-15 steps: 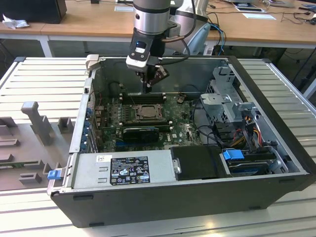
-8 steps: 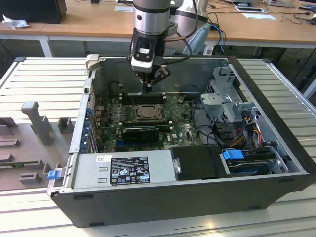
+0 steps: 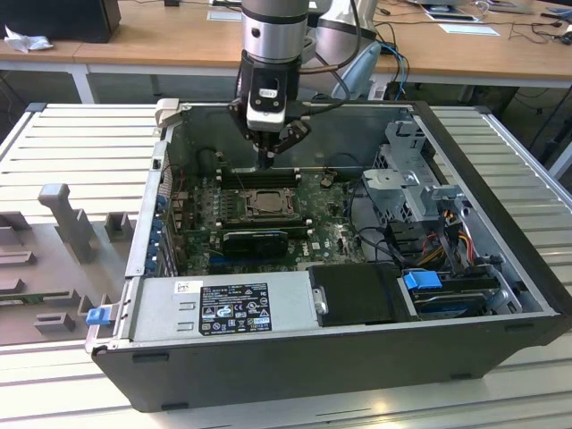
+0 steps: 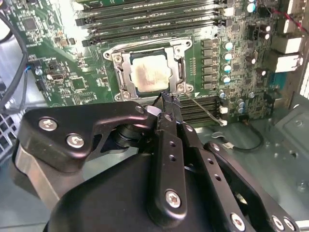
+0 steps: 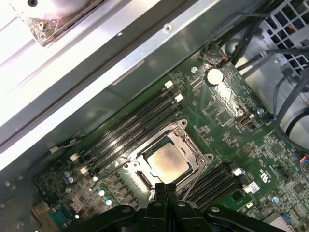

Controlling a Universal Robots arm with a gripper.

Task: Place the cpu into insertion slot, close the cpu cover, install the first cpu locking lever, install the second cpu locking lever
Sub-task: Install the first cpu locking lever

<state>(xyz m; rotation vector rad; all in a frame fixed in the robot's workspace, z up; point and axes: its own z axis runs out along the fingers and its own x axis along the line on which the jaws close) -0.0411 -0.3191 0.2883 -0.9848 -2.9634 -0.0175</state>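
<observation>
The cpu (image 4: 152, 75) lies flat in the insertion slot (image 4: 116, 58) in the middle of the green motherboard, its grey top showing through the window of the cpu cover (image 4: 126, 72), which lies down around it. My gripper (image 4: 166, 100) is shut, its black fingers pressed together with nothing between them. The tip hangs just over the socket's corner. A thin metal locking lever (image 4: 205, 110) slants away from that corner beside the tip. In the first wrist view the cpu (image 5: 166, 162) sits just beyond the gripper (image 5: 166, 187). In the exterior view the gripper (image 3: 265, 163) points down over the socket (image 3: 265, 204).
Long black memory slots (image 4: 145, 21) flank the socket. The open black computer case (image 3: 500, 206) walls in the board. A grey power supply (image 3: 223, 304) lies along the near side of the case, and a drive cage (image 3: 407, 192) and loose cables (image 3: 447, 241) crowd the case on the exterior view's right.
</observation>
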